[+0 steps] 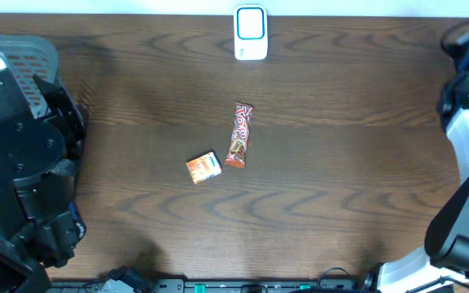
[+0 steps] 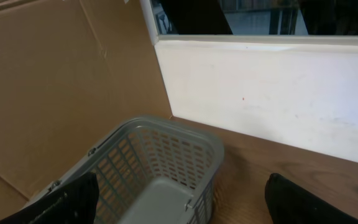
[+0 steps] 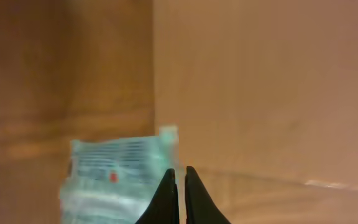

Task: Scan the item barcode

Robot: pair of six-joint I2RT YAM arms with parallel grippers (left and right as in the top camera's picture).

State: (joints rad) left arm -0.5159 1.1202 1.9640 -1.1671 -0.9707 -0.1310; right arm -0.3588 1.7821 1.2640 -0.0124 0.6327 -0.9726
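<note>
Apparently scanning has not begun: on the table (image 1: pixel 340 163), the scanner (image 1: pixel 251 32) sits at the far edge, and the candy bar (image 1: pixel 239 134) and small orange box (image 1: pixel 203 168) lie mid-table, untouched. Left gripper (image 2: pixel 179 205) hangs over the grey basket (image 2: pixel 160 155), jaws wide, empty. Right gripper (image 3: pixel 180 186) hangs off to the right, jaws closed on nothing, a blurred pale packet (image 3: pixel 114 171) below.

We see the table (image 1: pixel 340 179) dark brown with wavy grain; the scanner (image 1: pixel 251 33) white, its face light blue; the bar (image 1: pixel 239 135) red and orange with pale lettering; the small box (image 1: pixel 203 168) orange, white and blue; the basket (image 2: pixel 166 155) grey lattice; the packet (image 3: pixel 110 174) pale green, dark-lined, with a red spot.
</note>
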